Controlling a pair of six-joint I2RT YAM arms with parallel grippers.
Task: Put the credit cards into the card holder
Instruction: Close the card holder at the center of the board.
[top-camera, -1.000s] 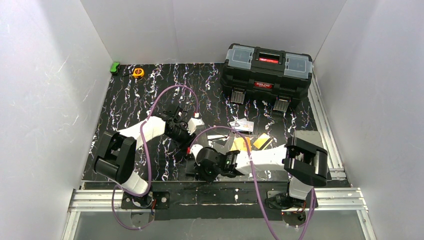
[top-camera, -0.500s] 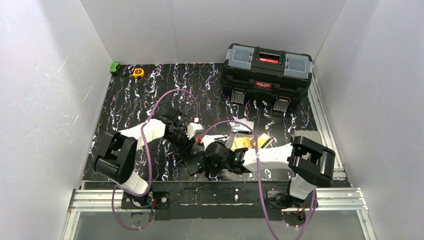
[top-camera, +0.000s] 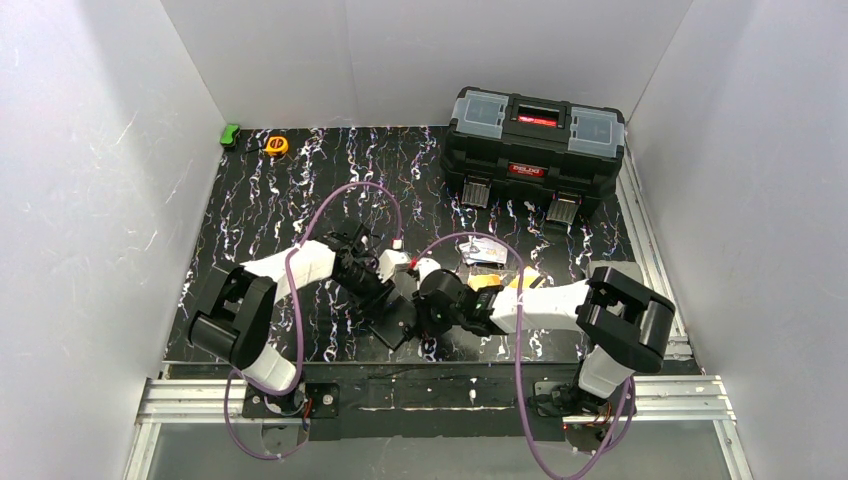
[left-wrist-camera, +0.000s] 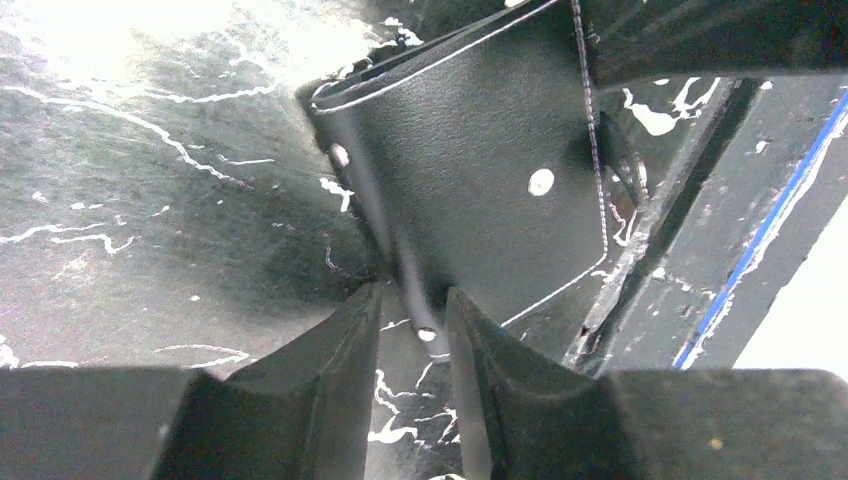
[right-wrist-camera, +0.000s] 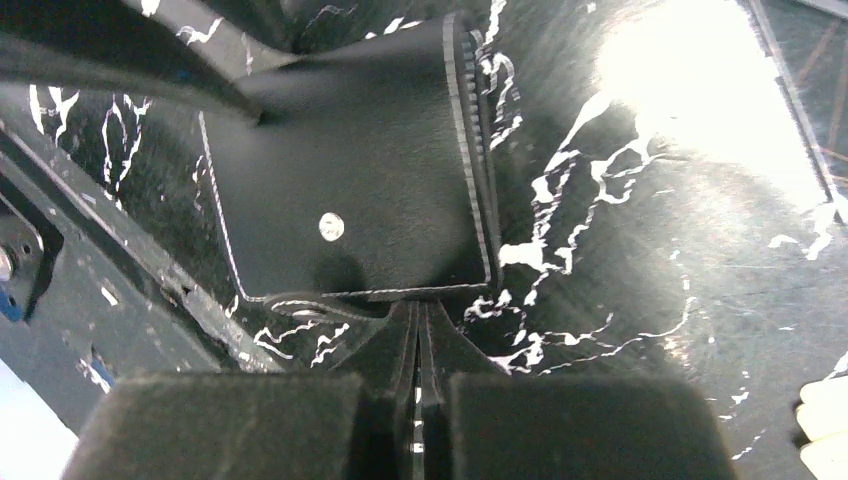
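Note:
The card holder (top-camera: 397, 329) is a black folded wallet lying near the table's front edge; it also shows in the left wrist view (left-wrist-camera: 480, 180) and the right wrist view (right-wrist-camera: 350, 190). My left gripper (top-camera: 387, 305) (left-wrist-camera: 415, 300) is open narrowly, straddling the holder's raised edge, which touches the right finger while a gap remains on the left. My right gripper (top-camera: 424, 318) (right-wrist-camera: 420, 308) is shut, its tips against the holder's side beside the clasp tab (right-wrist-camera: 300, 312). Behind the right arm lie the credit cards: a silver one (top-camera: 487, 250) and two orange ones (top-camera: 488, 284) (top-camera: 527, 277).
A large black toolbox (top-camera: 535, 135) stands at the back right. A yellow tape measure (top-camera: 276, 145) and a green object (top-camera: 230, 133) sit at the back left corner. The metal rail (top-camera: 440, 395) runs just in front of the holder. White walls enclose three sides.
My right gripper has swung from the front edge up and right to the holder's side. My left gripper has come down toward the front onto the holder, which shifted slightly.

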